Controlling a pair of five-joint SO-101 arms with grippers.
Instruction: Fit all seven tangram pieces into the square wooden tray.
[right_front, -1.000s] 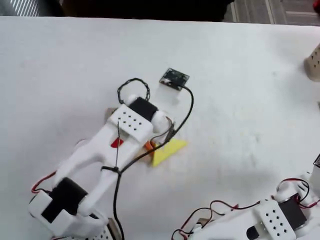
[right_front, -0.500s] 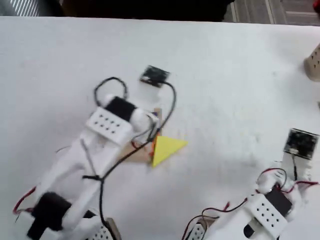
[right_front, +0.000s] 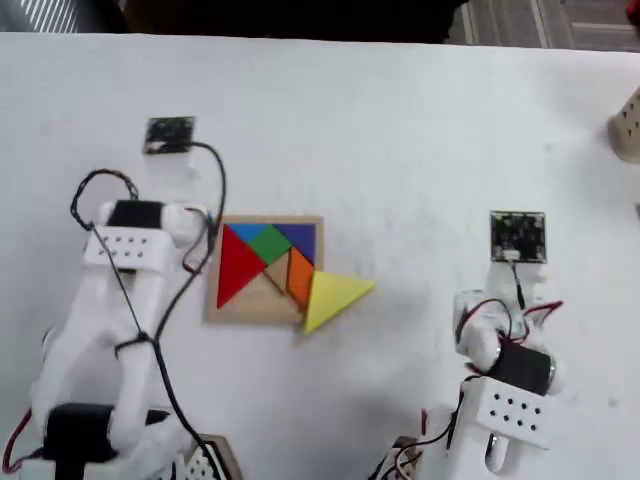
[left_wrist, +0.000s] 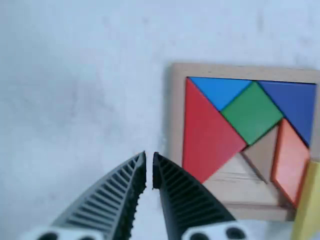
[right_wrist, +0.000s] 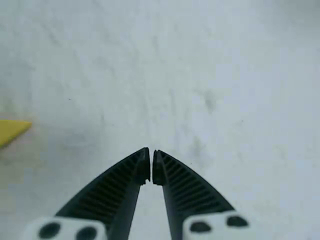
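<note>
Both tools are closed and empty: the left tool (left_wrist: 149, 169) sits at the wooden tray's (right_front: 250, 306) left rim, while the yellow triangle (right_front: 335, 295), overhanging the right rim, lies toward the right tool (right_wrist: 151, 166), which looks better placed.

White table (right_front: 420, 120) across nearly the whole high view, faintly smudged, with soft grey shadows. Along the top edge, a dark strip. Pale slats (right_front: 45, 15) in the upper left corner, grey plank floor (right_front: 540, 20) in the upper right. Beige perforated object (right_front: 628, 125) at the right edge.
</note>
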